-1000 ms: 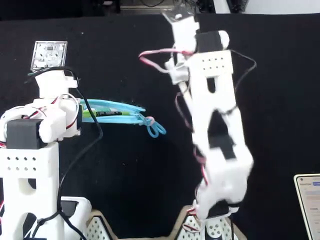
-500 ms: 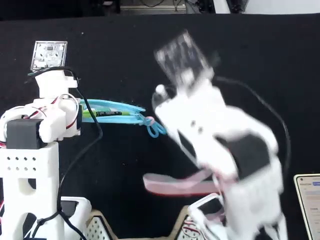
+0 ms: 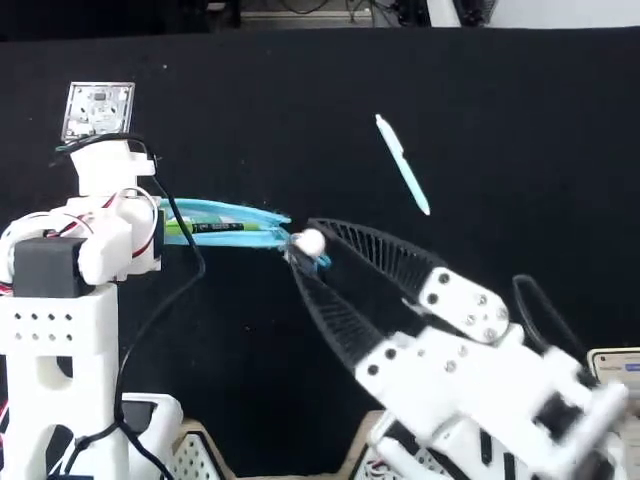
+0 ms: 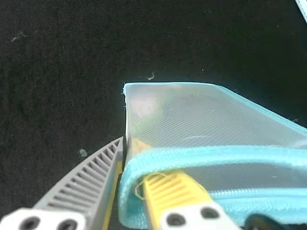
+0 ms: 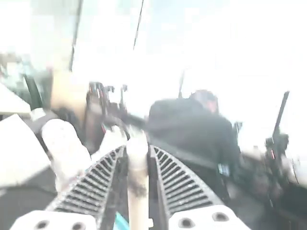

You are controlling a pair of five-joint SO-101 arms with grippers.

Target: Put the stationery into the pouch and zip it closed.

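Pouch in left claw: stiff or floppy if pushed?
Probably floppy: the pouch is thin see-through film, pinched at its rim by the left claw. Likely light; it looks nearly flat. Its mouth may buckle under the white pen in the right claw.

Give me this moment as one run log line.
left gripper: shut on pouch | right gripper: shut on white pen, beside pouch end | blue pen: on table, outside pouch

Black tablecloth (image 3: 520,120); patterned square card (image 3: 98,110) at far corner; lit screen (image 3: 622,362) at near edge.
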